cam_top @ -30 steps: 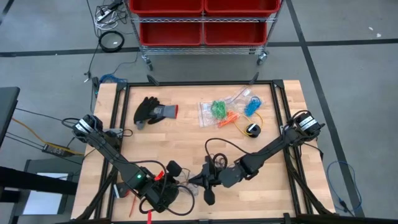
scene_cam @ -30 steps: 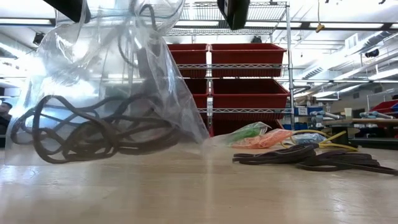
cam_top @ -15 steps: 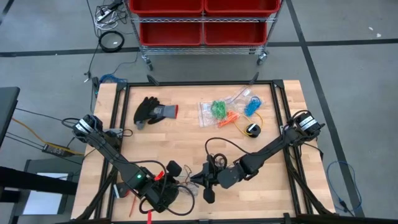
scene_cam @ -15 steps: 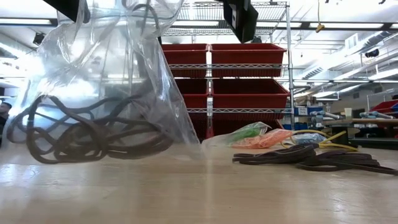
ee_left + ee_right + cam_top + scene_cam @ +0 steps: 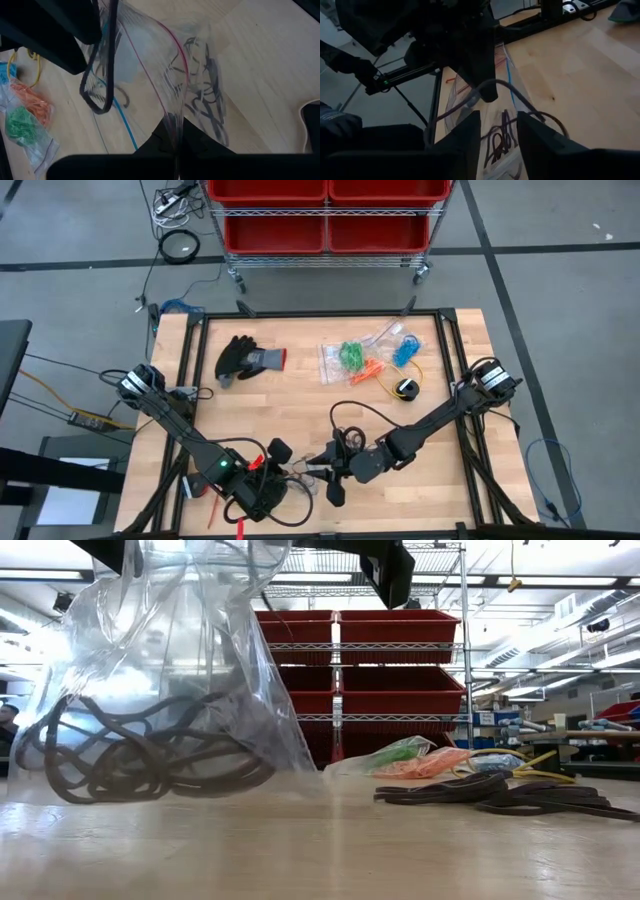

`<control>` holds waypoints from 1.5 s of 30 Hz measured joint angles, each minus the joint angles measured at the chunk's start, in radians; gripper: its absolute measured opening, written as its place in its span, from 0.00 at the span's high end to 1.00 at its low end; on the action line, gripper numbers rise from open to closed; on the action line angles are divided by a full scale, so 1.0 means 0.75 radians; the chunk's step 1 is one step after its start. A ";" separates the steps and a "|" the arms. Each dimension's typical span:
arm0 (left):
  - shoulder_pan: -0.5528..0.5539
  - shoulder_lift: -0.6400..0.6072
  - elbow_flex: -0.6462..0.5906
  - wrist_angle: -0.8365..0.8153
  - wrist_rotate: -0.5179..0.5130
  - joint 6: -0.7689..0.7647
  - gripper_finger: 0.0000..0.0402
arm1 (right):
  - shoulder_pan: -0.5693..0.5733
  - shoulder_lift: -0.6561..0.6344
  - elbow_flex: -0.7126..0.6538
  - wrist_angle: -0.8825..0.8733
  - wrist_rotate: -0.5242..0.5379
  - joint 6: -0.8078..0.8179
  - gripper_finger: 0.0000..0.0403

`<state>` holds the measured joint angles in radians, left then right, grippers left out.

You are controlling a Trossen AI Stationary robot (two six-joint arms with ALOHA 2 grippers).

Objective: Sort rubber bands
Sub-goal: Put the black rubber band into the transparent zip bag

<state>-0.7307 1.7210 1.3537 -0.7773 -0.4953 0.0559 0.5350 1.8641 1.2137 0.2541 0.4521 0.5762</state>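
At the tabletop's [image 5: 300, 395] near edge, we are holding a clear bag [image 5: 150, 670] up, our left hand [image 5: 172, 145] clenching its rim, while our right hand [image 5: 497, 132] is hovering over the mouth with fingers parted. Black rubber bands [image 5: 140, 755] are lying in a tangled heap inside the bag. A second ago the right hand's fingers were together.

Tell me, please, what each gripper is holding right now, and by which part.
The left gripper pinches the clear bag of black rubber bands by its top edge at the zip seal. The right gripper stands open above the bag's mouth, holding nothing.
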 joint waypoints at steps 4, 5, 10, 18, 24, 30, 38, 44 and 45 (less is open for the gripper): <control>0.000 0.000 0.000 0.000 0.000 0.000 0.99 | 0.009 0.000 0.000 0.034 0.046 -0.040 0.71; 0.000 0.000 0.000 0.000 0.000 0.000 0.99 | 0.013 0.000 0.000 0.050 0.060 -0.062 0.71; 0.000 0.000 0.000 -0.001 0.000 0.000 0.99 | 0.026 -0.001 0.000 0.080 0.115 -0.130 0.71; 0.000 0.000 0.000 -0.001 0.000 0.000 0.99 | 0.044 -0.001 0.000 0.035 0.263 -0.133 0.71; 0.000 0.000 0.000 -0.001 0.000 0.000 0.99 | 0.060 -0.002 0.000 0.025 0.401 -0.136 0.71; 0.000 0.000 0.000 -0.002 0.000 0.000 0.99 | 0.098 -0.017 0.000 0.020 0.628 -0.201 0.71; 0.000 0.000 0.000 -0.002 0.000 -0.001 0.99 | 0.121 -0.019 0.000 -0.227 0.797 -0.038 0.71; -0.001 0.000 0.000 -0.002 0.000 0.000 0.99 | 0.121 -0.019 0.000 -0.663 0.756 0.487 0.71; 0.000 0.000 0.000 -0.002 0.000 0.000 0.99 | 0.122 -0.019 0.000 -0.709 0.756 0.547 0.71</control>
<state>-0.7307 1.7210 1.3537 -0.7788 -0.4953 0.0559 0.6267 1.8500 1.2137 -0.2778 1.0191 0.9865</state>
